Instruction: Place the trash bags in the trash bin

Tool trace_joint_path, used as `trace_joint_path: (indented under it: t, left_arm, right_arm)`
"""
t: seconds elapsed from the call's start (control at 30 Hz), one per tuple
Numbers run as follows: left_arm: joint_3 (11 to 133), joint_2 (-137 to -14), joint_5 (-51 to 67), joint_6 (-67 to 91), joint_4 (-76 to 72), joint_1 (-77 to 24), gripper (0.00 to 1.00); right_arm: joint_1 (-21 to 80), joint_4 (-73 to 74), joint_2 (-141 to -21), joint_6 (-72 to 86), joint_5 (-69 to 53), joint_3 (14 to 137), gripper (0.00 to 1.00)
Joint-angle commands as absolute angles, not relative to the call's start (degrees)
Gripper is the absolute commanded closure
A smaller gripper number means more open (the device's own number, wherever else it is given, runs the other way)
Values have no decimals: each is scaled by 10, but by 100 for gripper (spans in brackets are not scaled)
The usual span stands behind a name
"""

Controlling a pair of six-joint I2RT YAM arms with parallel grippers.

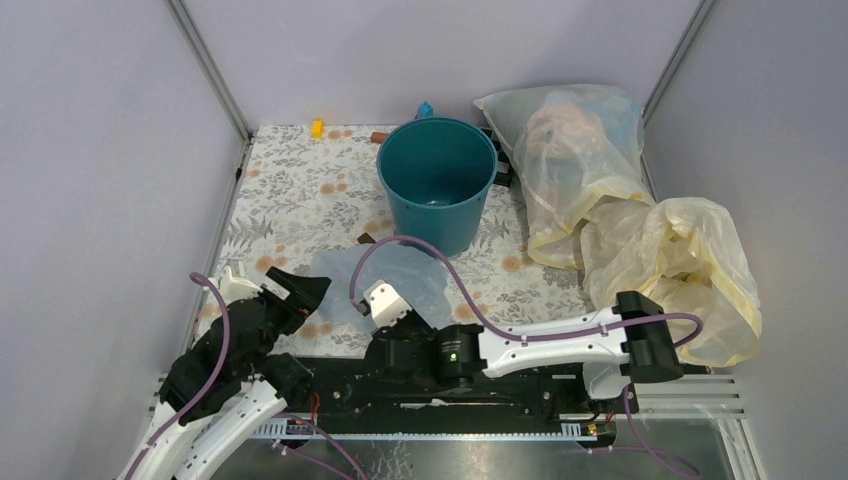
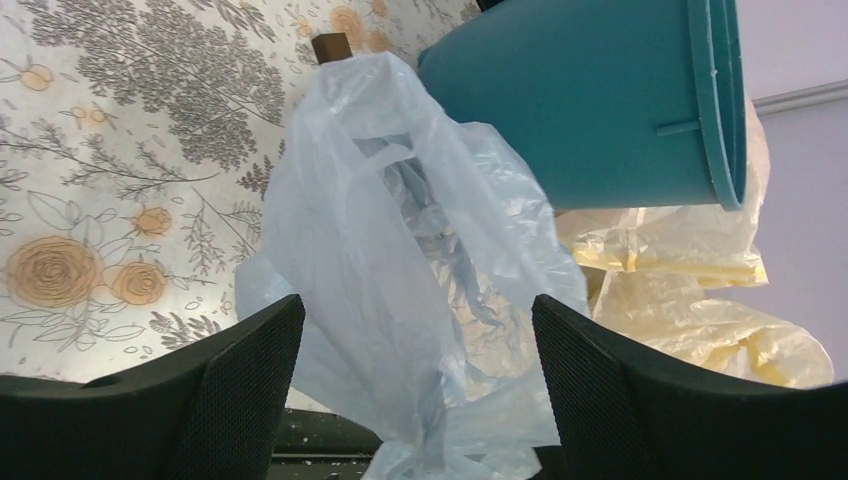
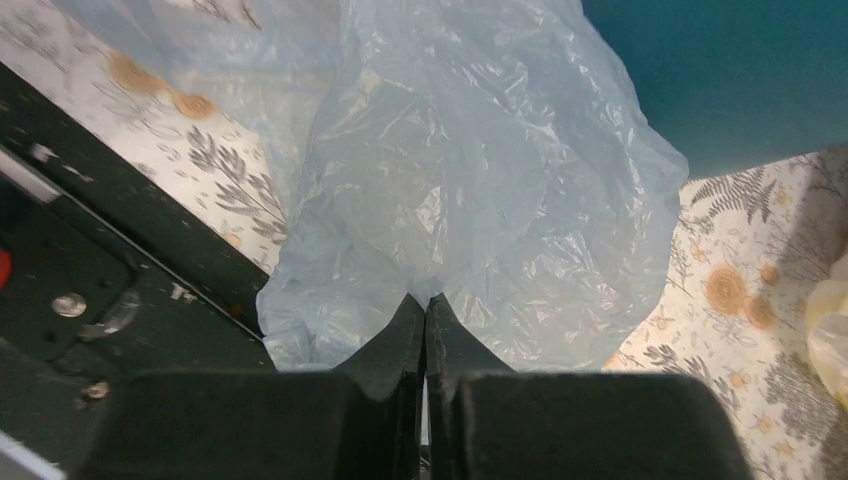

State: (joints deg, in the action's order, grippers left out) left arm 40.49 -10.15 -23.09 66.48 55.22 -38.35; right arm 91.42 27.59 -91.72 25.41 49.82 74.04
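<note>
While the right gripper (image 1: 380, 303) is holding up the near edge of the light-blue trash bag (image 1: 400, 272), the top view is showing that bag lying crumpled on the floral tablecloth (image 1: 290, 190), just in front of the teal trash bin (image 1: 437, 180), not in it. The left gripper (image 1: 298, 288) is hanging at the bag's left edge. The right arm's purple cable (image 1: 420, 243) is arcing over the bag, so I'd be lifting slowly to avoid snagging film on it. A brown block (image 1: 366, 238) is lying by the bag's far corner; the whitish stuffed bag (image 1: 575, 150) and pale-yellow bag (image 1: 690, 265) are crowding the bin's right side, so coming in from the front or left is looking cleaner. Left wrist: the left gripper (image 2: 415, 310) is standing wide open, gripping nothing, with the bag (image 2: 400, 250) rising between its fingers (image 2: 250, 370) and the bin wall (image 2: 600, 100) just behind. Closing here would be giving a second hold. Right wrist: the right gripper (image 3: 425, 310) is closed tight, and the film (image 3: 470, 170) is puckering at its tips, so I'm reading it as pinching the bag's edge. The hold is looking thin; the lift needs to be clearing the bin rim before releasing.
</note>
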Motion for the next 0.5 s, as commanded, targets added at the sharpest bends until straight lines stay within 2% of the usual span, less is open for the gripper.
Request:
trace_joint_path:
  t: [0.0,0.47]
  left_arm:
    - [437,-91,-264,672,584,-382,13]
    - [428,-89,-253,669,595,-382,17]
  right_arm:
    - [903,229,-869,245,483,730,100]
    - [860,184,-813,263,420,699,100]
